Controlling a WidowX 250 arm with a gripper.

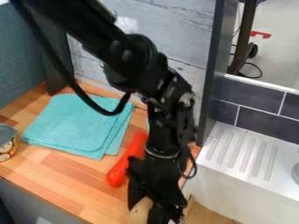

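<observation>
Wooden counter [70, 179] is stretching across the left, white ridged sink unit [234, 175] sitting to the right. Black gripper [144, 216] is hanging down low, teal cloth [79, 124] is lying folded, red-orange thing [125, 166] resting just beside the arm, can [6, 142] standing far left. Tan object [140, 211] is showing right between the jaws, can't tell if they're gripping it.

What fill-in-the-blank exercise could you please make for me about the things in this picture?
1. The folded cloth is ____ in colour.
2. It lies on a counter made of ____.
3. The can stands at the picture's ____ edge.
4. The long thing beside the gripper is coloured ____.

Missing words, in order: turquoise; wood; left; red.
</observation>
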